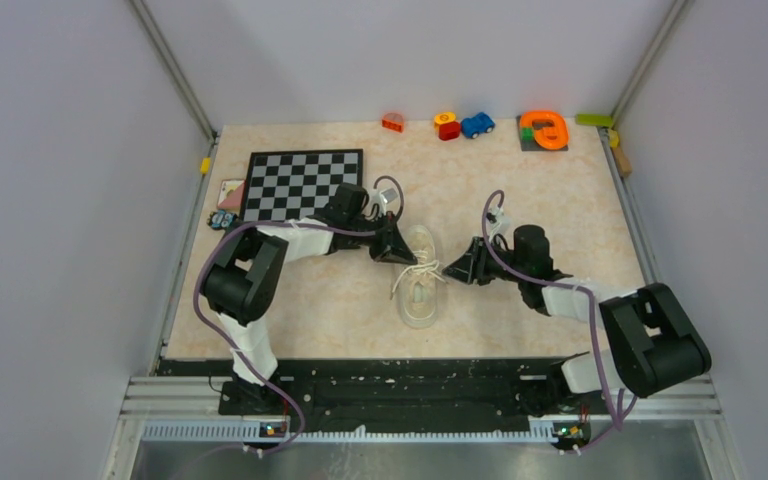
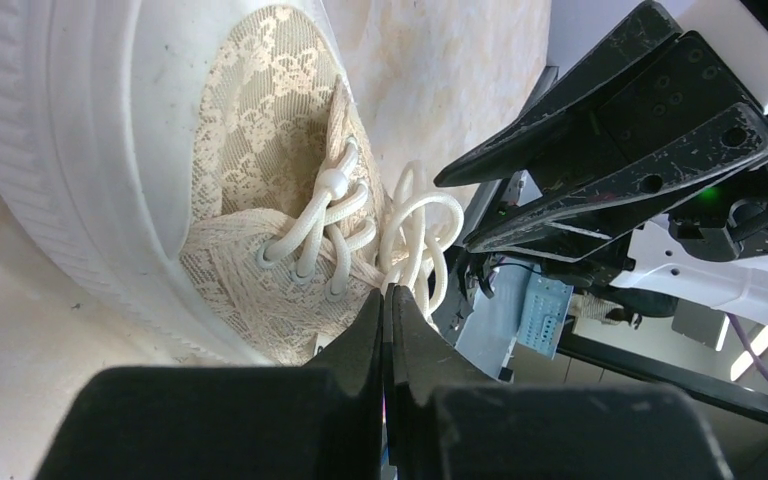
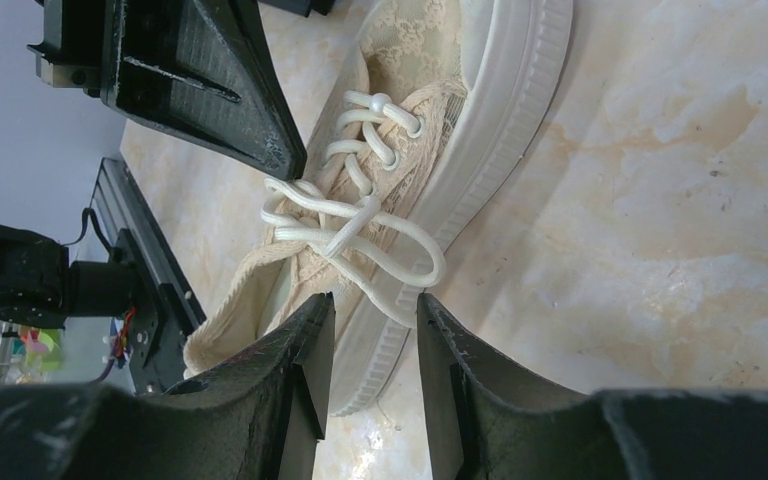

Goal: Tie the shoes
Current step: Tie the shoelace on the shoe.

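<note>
The cream sneaker (image 1: 421, 302) lies mid-table, its white laces (image 1: 416, 277) loose in loops across its top. My left gripper (image 1: 409, 259) is at the shoe's left side. In the left wrist view the gripper (image 2: 388, 291) is shut, its tips against the lace loops (image 2: 426, 224); I see no lace between them. The lace-patterned upper (image 2: 260, 130) fills part of that view. My right gripper (image 1: 450, 270) is at the shoe's right side. In the right wrist view it (image 3: 375, 298) is open, one jaw either side of a lace loop (image 3: 415, 280) hanging over the sole (image 3: 505, 100).
A chessboard (image 1: 300, 182) lies at the back left with small items (image 1: 225, 205) beside it. Toys line the back edge: a red block (image 1: 393, 122), a blue car (image 1: 477, 125) and an orange piece (image 1: 544, 130). Grey walls enclose the table.
</note>
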`<control>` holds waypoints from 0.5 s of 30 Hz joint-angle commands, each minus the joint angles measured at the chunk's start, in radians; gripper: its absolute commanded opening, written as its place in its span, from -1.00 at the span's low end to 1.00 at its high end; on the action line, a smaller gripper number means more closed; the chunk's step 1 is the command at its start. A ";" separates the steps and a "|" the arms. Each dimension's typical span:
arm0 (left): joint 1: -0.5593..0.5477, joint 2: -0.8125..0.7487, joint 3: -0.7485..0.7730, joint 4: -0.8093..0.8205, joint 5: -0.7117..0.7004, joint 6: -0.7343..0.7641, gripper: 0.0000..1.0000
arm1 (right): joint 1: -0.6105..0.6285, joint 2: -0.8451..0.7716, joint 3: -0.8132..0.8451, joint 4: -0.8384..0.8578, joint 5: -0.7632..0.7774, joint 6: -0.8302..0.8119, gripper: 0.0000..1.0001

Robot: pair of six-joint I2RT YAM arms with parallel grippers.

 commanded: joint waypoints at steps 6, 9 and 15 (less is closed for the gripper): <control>0.016 -0.037 0.010 0.052 0.051 0.009 -1.00 | -0.016 0.006 0.046 0.033 -0.023 -0.029 -0.24; 0.017 -0.049 0.002 0.054 0.057 0.009 -1.00 | -0.014 -0.012 0.062 0.015 -0.027 -0.031 -0.23; 0.018 -0.103 -0.021 -0.012 0.015 0.070 -0.56 | -0.013 -0.029 0.089 -0.033 -0.012 -0.050 -0.23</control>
